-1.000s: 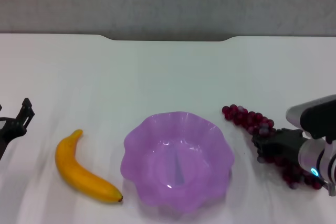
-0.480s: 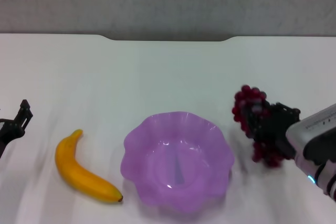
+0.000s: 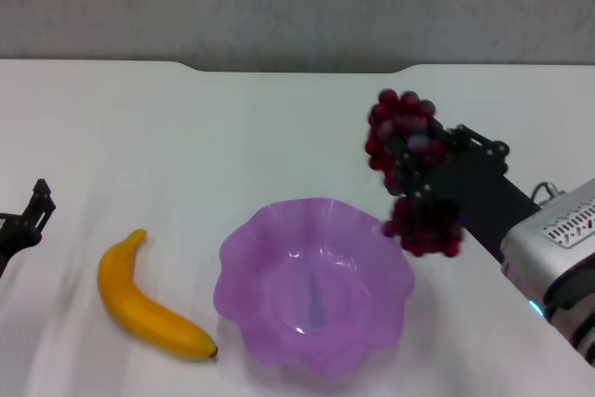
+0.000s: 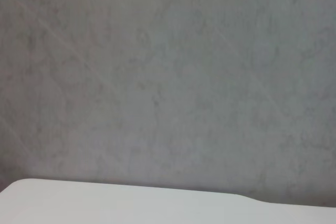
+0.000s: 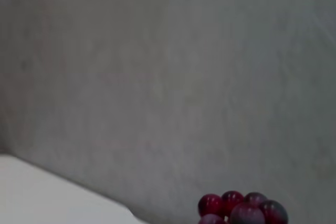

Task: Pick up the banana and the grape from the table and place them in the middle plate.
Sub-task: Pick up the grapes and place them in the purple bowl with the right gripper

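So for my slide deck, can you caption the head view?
Right end effector carries grapes above purple plate; banana waits on table.

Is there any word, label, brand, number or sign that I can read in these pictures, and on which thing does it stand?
None: no readable text on the banana, the grape, the plate, the table or the right gripper.
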### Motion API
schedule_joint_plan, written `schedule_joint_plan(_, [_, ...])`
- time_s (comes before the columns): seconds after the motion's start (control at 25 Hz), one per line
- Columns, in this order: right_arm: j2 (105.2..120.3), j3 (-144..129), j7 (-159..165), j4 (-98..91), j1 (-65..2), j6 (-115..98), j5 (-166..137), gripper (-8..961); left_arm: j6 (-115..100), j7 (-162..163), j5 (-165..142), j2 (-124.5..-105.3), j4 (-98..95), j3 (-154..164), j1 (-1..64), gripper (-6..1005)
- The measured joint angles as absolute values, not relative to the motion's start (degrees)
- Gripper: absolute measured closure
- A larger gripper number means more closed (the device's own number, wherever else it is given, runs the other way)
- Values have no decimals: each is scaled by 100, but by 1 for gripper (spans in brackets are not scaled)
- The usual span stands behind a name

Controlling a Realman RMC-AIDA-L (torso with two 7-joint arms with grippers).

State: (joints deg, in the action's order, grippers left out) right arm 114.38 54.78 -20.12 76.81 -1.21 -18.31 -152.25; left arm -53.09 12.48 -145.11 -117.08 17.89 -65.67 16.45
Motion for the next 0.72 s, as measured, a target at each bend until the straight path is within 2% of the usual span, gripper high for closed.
schedule_joint_plan(0.24, [11453,5406,-2009,7680,-372,-1513,-15288,559,-5308,1248,-14511,-11707,1786,-6545,1682,238])
schedule_joint_plan(0.72, [11495,4927,-1570,6536,-1151,-1481,-15232,553,-5308,1248,-14511,-11714,1786,-6526,1728,237])
